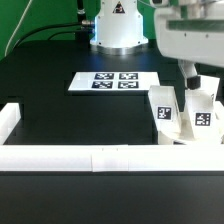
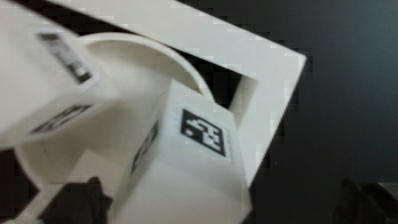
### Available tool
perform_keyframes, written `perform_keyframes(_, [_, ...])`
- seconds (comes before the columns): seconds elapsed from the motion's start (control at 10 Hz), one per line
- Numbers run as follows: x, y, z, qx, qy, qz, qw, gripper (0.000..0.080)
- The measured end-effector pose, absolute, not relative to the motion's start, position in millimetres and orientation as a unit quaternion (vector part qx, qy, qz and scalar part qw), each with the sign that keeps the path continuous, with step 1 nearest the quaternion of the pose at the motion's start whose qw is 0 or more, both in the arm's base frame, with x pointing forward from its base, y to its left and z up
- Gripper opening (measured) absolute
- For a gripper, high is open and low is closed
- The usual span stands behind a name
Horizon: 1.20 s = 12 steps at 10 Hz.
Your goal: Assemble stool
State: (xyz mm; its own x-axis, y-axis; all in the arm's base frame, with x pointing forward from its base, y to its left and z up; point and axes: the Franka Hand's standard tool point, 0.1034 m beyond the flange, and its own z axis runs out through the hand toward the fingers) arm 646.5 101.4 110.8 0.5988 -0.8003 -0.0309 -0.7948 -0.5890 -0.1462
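1. Three leg blocks point(image 1: 163, 110) point(image 1: 203, 112) stood upright in the corner of the border rails point(image 1: 60, 157), at the exterior view's right of the surface point(image 1: 40, 85).
2. Directly above them hung the claw point(image 1: 192, 76), fingers spread and holding nothing; the blocks' long axes ran vertical.
3. Curved seat point(image 2: 151, 60) showed behind one block in the wrist view.
4. No readable writing appeared, only black-and-white square tags, also on the marker board point(image 1: 113, 82).

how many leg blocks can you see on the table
3, all upright at the exterior view's right by the border rail: one leg block, another right of it, a third partly hidden behind.
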Motion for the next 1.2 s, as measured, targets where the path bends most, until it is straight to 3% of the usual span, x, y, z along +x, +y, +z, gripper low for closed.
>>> perform_keyframes(0.1, [649.4,105.0,116.0,-0.924,0.377,-0.023,0.059,0.0649])
perform_keyframes(0.5, [650.9,101.8,115.8,-0.966,0.251,-0.035,0.047,0.0649])
perform_keyframes(0.9, [648.1,101.5,108.4,-0.996,-0.079,-0.039,0.007,0.0649])
perform_keyframes(1.2, [649.3,93.0,109.0,-0.990,-0.139,-0.038,-0.006,0.0649])
